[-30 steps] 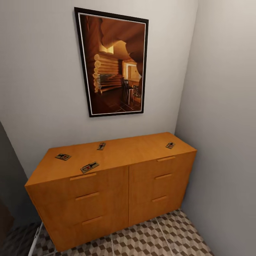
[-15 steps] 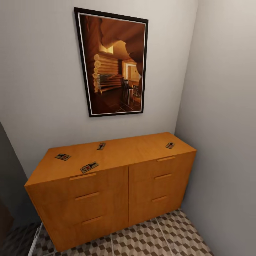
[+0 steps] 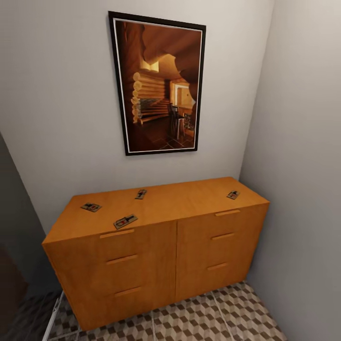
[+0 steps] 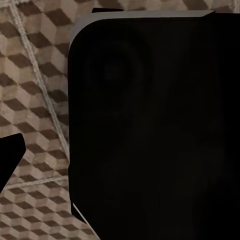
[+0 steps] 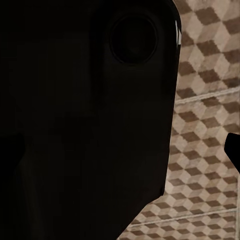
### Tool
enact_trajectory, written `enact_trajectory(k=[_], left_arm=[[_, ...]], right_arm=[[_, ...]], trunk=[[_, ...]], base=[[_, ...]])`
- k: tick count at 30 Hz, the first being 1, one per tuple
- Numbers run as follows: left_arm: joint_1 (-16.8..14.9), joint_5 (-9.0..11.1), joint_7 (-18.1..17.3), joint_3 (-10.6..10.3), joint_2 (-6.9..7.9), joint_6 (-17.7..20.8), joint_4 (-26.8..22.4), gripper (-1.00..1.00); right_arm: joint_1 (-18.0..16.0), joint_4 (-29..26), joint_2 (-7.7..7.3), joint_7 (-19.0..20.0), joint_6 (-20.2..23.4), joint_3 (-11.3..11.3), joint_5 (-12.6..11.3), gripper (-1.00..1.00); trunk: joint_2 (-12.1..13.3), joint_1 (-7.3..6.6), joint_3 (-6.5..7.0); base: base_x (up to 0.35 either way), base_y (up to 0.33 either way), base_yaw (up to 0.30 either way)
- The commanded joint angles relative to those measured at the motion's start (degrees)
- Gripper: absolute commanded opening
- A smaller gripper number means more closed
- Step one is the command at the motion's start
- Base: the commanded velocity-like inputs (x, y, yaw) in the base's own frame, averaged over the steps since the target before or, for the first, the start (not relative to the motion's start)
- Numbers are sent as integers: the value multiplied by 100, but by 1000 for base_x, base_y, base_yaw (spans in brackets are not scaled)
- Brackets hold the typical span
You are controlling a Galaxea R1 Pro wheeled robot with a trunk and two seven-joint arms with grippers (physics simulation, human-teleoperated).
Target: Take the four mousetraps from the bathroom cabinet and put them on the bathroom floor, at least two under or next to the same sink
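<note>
- The place was a room in a home, a narrow corner shut in by plain pale walls.
- A low orange-brown wooden cabinet with stacked drawers and slim bar handles stood against the back wall, household furniture.
- A black-framed picture of a log-built interior hung above it as decoration.
- The floor was tiled in a brown and beige cube pattern with pale grout, as in a bathroom or hallway; the same tiles showed in both wrist views.

Head toward cabinet; wrists floorward.
</note>
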Motion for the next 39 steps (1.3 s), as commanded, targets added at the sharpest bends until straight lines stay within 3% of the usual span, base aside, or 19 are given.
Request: enact_trajectory(k=[1, 39], left_arm=[[-1, 22, 1, 4, -1, -13, 1, 100], [-1, 22, 4, 13, -14, -10, -1, 100]], right_arm=[[-1, 0, 0, -1, -1, 3, 5, 100], [-1, 1, 0, -1, -6, -5, -6, 100]], trunk=[[-2, 0, -4], [-2, 0, -4]], base=[[0, 0, 51], [0, 0, 6]])
